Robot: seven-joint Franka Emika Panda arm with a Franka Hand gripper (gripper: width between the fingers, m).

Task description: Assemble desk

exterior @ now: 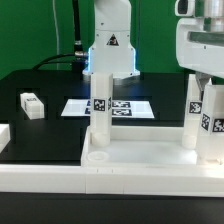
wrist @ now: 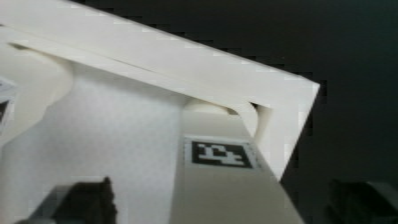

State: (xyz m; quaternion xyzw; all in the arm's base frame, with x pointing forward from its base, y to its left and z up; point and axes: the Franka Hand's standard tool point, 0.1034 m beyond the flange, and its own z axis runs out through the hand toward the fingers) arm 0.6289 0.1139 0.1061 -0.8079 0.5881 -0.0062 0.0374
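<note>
The desk tabletop (exterior: 140, 158), a smooth white plastic tray with a raised rim, lay at the near edge of the black bench (exterior: 50, 128). Three square block legs stood upright in it: the left leg (exterior: 100, 115), the right leg (exterior: 196, 120) and another close by it (all tagged). The right leg was under the hand (exterior: 200, 72). A loose leg (exterior: 32, 104) lay apart. The hand's dark fingers (wrist: 89, 195) were spread, clear of the right leg.

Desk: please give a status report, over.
Claw open, astride one standing leg. Three legs upright on tabletop, fourth leg lying loose. Nothing in the way.
</note>
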